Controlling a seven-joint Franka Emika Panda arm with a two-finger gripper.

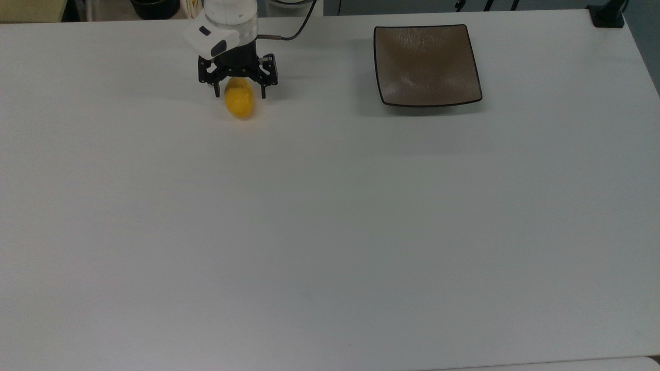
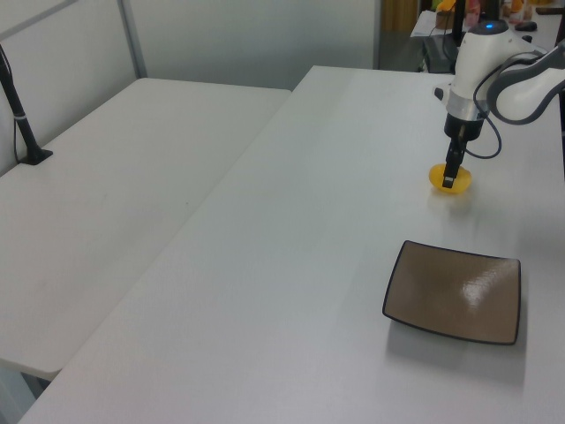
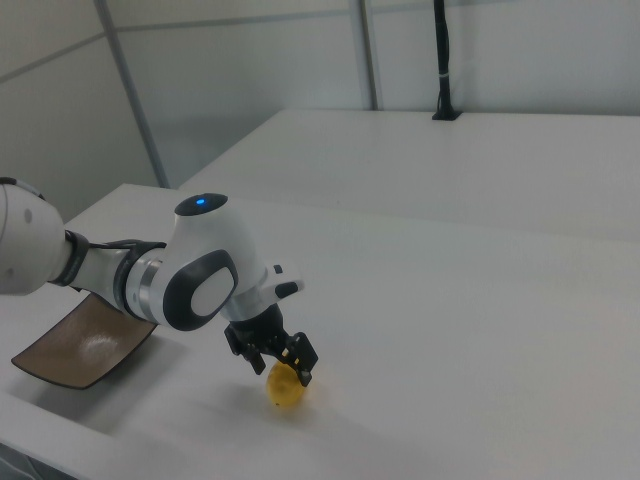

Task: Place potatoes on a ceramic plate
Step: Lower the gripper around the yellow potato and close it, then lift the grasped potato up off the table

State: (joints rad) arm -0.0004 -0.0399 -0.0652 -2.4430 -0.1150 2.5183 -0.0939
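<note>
The gripper (image 1: pixel 239 94) straddles the potato (image 1: pixel 240 104) with spread jaws; open bench (image 1: pixel 330 232) separates it from the plate (image 1: pixel 427 64).

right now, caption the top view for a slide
Open gripper straddling the yellow potato on the white table, square brown plate empty.

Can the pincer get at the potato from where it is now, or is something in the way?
Probably yes: the open pincer already straddles the potato on the table, with nothing else near it.
</note>
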